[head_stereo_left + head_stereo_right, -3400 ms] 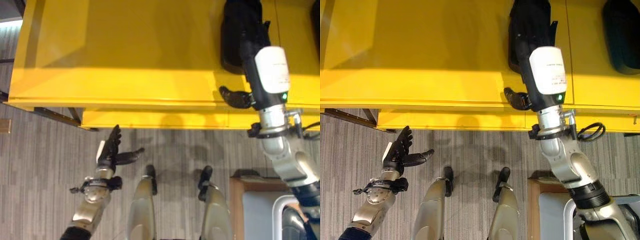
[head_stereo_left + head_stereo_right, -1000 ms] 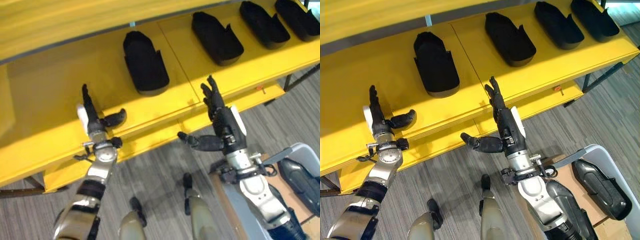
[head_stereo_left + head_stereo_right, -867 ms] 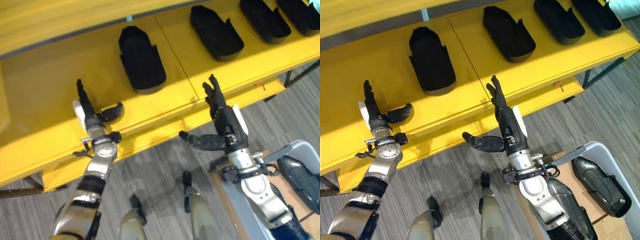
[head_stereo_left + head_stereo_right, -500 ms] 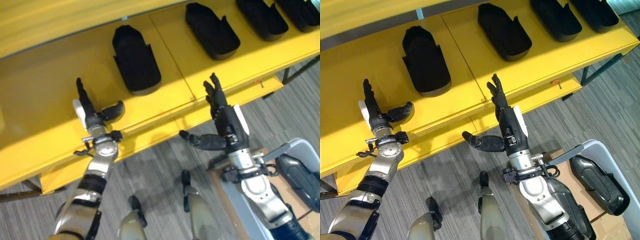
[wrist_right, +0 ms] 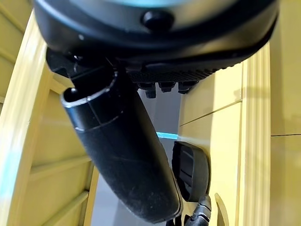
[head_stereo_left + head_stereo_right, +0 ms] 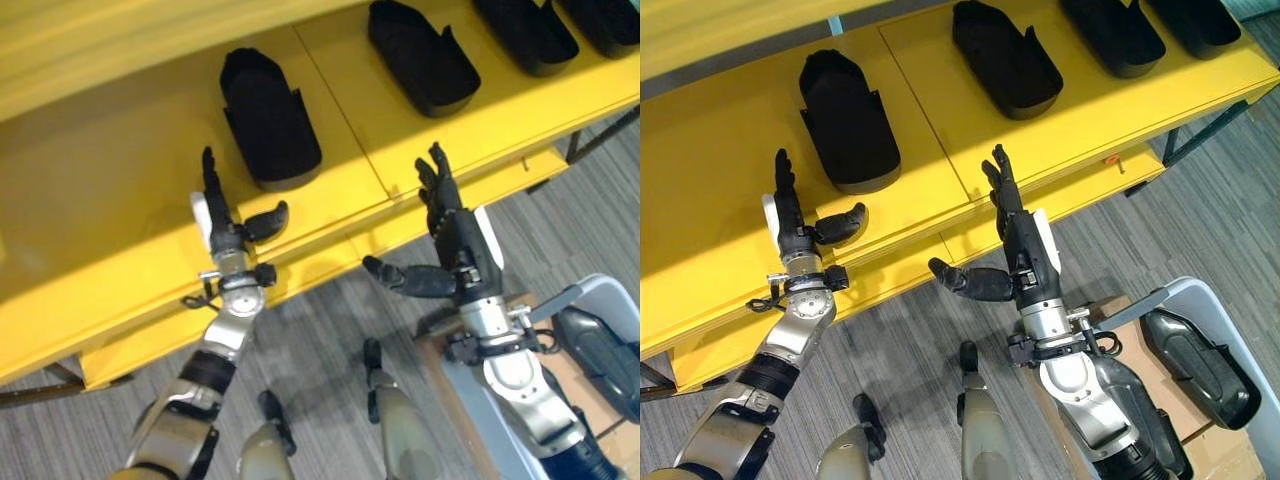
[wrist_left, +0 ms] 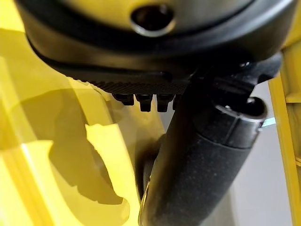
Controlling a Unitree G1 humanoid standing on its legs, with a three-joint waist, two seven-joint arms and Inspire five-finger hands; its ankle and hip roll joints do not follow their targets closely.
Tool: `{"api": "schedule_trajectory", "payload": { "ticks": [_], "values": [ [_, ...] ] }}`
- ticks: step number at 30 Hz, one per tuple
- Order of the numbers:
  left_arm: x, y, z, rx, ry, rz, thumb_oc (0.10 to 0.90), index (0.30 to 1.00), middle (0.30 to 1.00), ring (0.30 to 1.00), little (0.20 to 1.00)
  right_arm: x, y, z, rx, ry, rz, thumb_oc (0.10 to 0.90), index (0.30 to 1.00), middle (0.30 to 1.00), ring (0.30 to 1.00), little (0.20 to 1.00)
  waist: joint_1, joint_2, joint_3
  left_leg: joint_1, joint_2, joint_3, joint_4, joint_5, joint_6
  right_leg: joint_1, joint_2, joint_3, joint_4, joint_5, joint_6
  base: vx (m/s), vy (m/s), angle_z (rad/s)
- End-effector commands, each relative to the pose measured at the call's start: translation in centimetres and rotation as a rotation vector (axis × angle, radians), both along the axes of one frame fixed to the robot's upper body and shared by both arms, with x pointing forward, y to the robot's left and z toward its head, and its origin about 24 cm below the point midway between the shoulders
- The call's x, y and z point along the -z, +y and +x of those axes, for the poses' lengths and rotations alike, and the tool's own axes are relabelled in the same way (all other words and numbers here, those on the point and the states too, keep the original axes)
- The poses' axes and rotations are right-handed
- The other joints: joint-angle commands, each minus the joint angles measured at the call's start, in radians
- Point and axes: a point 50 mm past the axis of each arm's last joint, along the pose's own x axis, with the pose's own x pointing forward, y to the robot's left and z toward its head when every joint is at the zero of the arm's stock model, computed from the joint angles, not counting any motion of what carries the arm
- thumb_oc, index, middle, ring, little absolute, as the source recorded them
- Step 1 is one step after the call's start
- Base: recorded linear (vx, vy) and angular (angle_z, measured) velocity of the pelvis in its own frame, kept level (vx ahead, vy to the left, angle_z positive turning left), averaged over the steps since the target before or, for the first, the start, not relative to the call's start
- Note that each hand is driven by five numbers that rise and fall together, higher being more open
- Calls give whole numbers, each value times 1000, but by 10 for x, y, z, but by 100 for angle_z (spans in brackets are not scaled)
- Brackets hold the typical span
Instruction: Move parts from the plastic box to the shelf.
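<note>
1. The yellow shelf (image 6: 120,200) crosses the upper part of both eye views; four black parts lie on it in a row, well apart from one another.
2. The nearest part (image 6: 845,120) lies just beyond the left hand; the second part (image 6: 1005,58) lies further right; the third part (image 6: 1115,35) and fourth part (image 6: 1200,20) are cut off by the top edge, so their far ends cannot be made out.
3. The left hand (image 6: 792,228) is raised over the shelf's front edge, its fingers (image 6: 783,175) straight and pointing up, thumb spread sideways; it holds nothing.
4. The right hand (image 6: 1025,255) hangs in front of the shelf edge, fingers (image 6: 998,175) straight and wide, thumb stuck out to the left; it too is empty.
5. At the lower right a grey plastic box (image 6: 1185,300) is cut by the frame; two black parts lie inside, one partly hidden by the right arm.
6. The right wrist view shows a dark part (image 5: 190,172) on the yellow shelf past the thumb, partly hidden.
</note>
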Motion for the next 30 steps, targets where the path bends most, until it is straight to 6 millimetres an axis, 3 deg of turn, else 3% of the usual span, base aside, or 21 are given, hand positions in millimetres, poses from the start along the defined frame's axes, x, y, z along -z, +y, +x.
{"api": "schedule_trajectory", "payload": {
  "ticks": [1, 30],
  "values": [
    [-11, -44, -5, 239, -71, 0, 900, 1000, 1000, 1000, 1000, -62, 6, -26, -78, -366, 97, 900, 1000, 1000, 1000, 1000, -15, 7, -54, -17, 43, -144, -46, 95, 5, -3, -64, 21, 165, -110, 70, 0, 0, 0],
    [-15, -48, -10, 268, -98, -30, 900, 1000, 1000, 1000, 1000, -60, 5, -28, -70, -362, 77, 900, 1000, 1000, 1000, 1000, -13, 10, -65, -34, 46, -144, -33, 88, 4, -24, -61, 28, 179, -111, 66, 0, 0, 0]
  ]
}}
